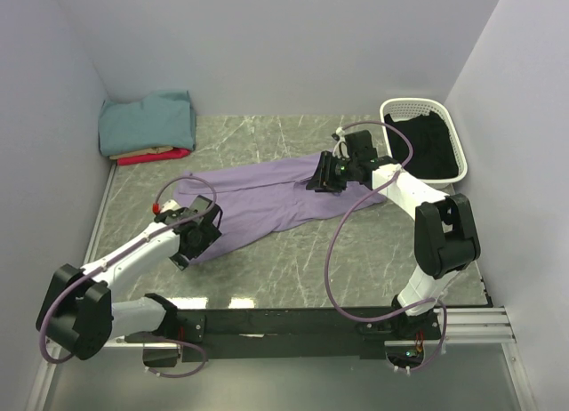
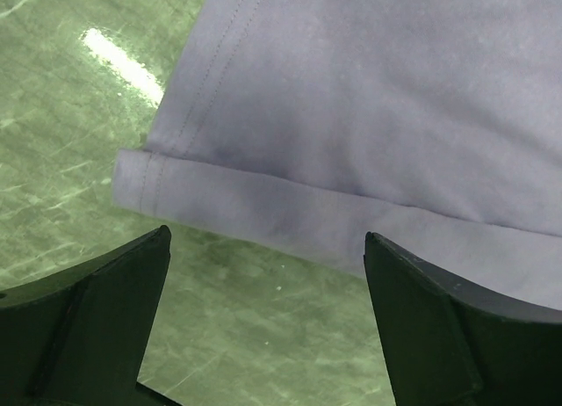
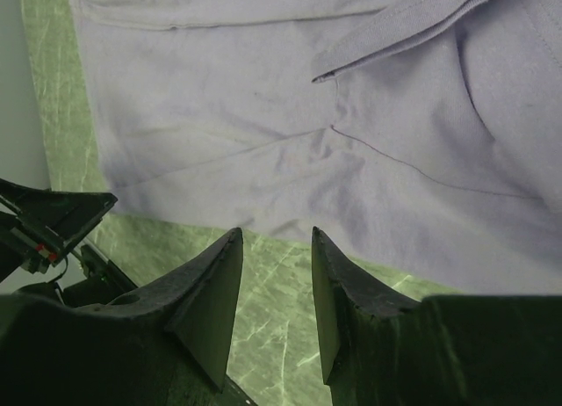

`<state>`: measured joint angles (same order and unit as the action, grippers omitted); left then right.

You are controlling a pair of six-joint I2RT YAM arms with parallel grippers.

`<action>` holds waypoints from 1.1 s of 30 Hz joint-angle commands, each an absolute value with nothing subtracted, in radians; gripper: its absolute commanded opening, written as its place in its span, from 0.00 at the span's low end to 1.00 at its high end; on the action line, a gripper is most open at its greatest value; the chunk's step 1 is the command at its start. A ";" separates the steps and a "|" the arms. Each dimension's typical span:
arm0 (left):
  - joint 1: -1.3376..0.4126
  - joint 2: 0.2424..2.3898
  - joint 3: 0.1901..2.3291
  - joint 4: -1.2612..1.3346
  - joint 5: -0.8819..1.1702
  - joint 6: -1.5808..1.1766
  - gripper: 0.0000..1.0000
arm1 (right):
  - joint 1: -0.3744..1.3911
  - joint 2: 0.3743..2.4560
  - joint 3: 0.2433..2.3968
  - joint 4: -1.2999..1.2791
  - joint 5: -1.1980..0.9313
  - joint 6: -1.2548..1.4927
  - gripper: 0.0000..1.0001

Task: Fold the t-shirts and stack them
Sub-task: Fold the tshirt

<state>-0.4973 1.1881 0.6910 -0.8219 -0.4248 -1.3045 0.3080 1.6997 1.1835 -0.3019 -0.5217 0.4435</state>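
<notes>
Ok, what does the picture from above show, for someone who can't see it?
A big purple t-shirt lies rumpled on a green stone table, with the left arm and right arm reaching to its ends. Folded shirts sit far left; a white basket far right.

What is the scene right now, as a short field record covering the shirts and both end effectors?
unfolded: large lavender cloth t-shirt, lying loosely in the middle, not yet folded
stack: folded teal t-shirt on tan t-shirt and red t-shirt, far-left corner
left end effector: open, over the lavender hem, empty
right end effector: jaws apart, at the shirt's right end, empty
basket: white plastic lattice basket, far right, dark cloth inside
</notes>
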 commanded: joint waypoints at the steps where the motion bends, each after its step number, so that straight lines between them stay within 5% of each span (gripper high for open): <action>1: -0.502 1.209 0.723 -0.782 -0.449 -1.301 0.94 | 0.313 1.664 1.169 -0.284 -0.519 0.419 0.45; 19: -0.503 1.293 0.690 -0.709 -0.402 -1.276 0.77 | 0.313 1.684 1.173 -0.290 -0.520 0.410 0.45; 28: -0.503 1.325 0.692 -0.684 -0.385 -1.252 0.38 | 0.313 1.675 1.173 -0.298 -0.502 0.406 0.45; 33: -0.505 1.339 0.693 -0.658 -0.370 -1.229 0.01 | 0.313 1.667 1.173 -0.302 -0.492 0.400 0.45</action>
